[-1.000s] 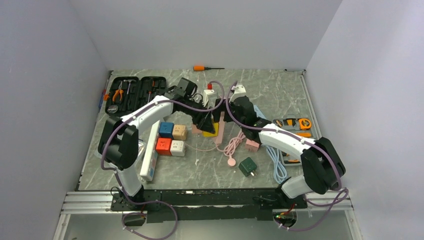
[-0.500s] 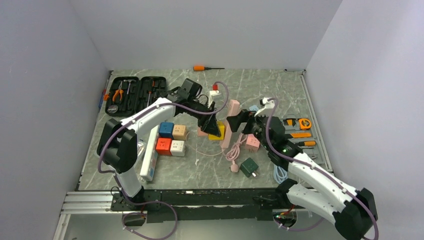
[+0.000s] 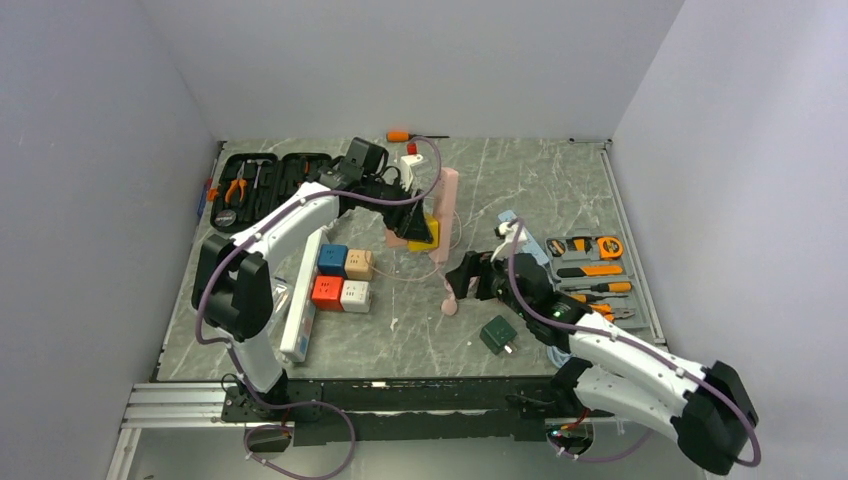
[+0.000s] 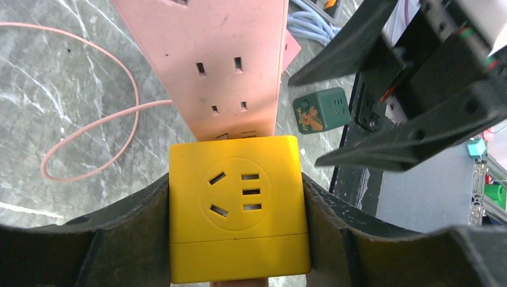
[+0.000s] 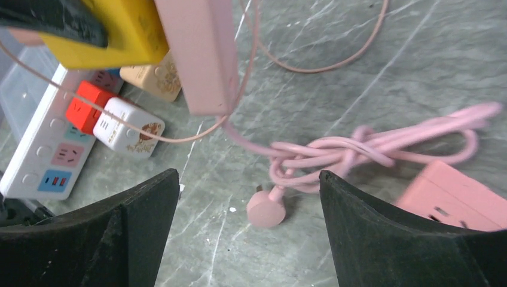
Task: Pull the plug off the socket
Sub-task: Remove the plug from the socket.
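Left gripper (image 3: 419, 226) is clamped on the yellow cube adapter (image 4: 239, 206), far middle, and it's plugged into the pink power strip (image 4: 221, 66). Right gripper (image 5: 246, 177) gapes wide, empty, nearer, over the strip's pink plug (image 5: 266, 210). The green charger's (image 4: 321, 110) orange print is unreadable.

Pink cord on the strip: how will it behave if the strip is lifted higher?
Likely floppy: the pink cord lies in loose, tangled loops. It will probably trail and drag, since its round plug rests on the table. It looks thin and light, so little resistance expected.
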Robot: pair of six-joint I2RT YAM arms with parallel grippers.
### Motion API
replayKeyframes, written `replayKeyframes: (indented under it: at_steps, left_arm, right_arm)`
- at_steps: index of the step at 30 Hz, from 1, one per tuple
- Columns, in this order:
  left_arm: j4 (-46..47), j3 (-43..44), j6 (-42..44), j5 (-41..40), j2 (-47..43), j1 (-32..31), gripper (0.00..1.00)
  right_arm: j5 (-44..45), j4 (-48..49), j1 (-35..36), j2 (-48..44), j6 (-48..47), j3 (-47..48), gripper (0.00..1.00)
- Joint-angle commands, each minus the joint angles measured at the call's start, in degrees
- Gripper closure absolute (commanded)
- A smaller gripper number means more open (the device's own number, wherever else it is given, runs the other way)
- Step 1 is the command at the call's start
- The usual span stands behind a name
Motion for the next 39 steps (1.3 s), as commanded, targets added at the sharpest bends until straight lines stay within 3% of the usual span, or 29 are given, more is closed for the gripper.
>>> replayKeyframes:
  at_steps: [1, 11, 16, 28, 35, 39]
  left_arm:
    - [5.11, 3.47, -3.09, 3.61, -0.46, 0.03, 1.0]
    - [7.86, 0.47, -7.31, 6.31, -1.99, 0.21, 1.0]
    - [9.53, -0.54, -9.59, 7.72, -3.17, 0.31, 1.0]
    - [9.88, -1.21, -11.68, 11.96, -5.52, 1.29, 1.0]
    - [0.6, 0.55, -5.36, 10.77, -6.33, 1.32, 1.0]
    - [-5.21, 2.32, 0.69, 10.18, -6.09, 1.64, 1.0]
  right_arm:
    - [1.31, 8.9, 3.08, 5.59, -0.98, 1.92, 0.12]
    - [3.55, 19.61, 3.75, 17.49, -5.99, 8.11, 0.1]
    - [3.84, 23.82, 3.79, 22.0, -6.27, 9.17, 0.14]
    - [9.4, 26.3, 3.72, 23.95, -7.59, 6.32, 0.59]
    - [15.54, 23.08, 2.49, 21.31, -8.25, 4.23, 0.97]
    - [15.88, 21.72, 1.52, 20.17, -7.27, 1.73, 0.99]
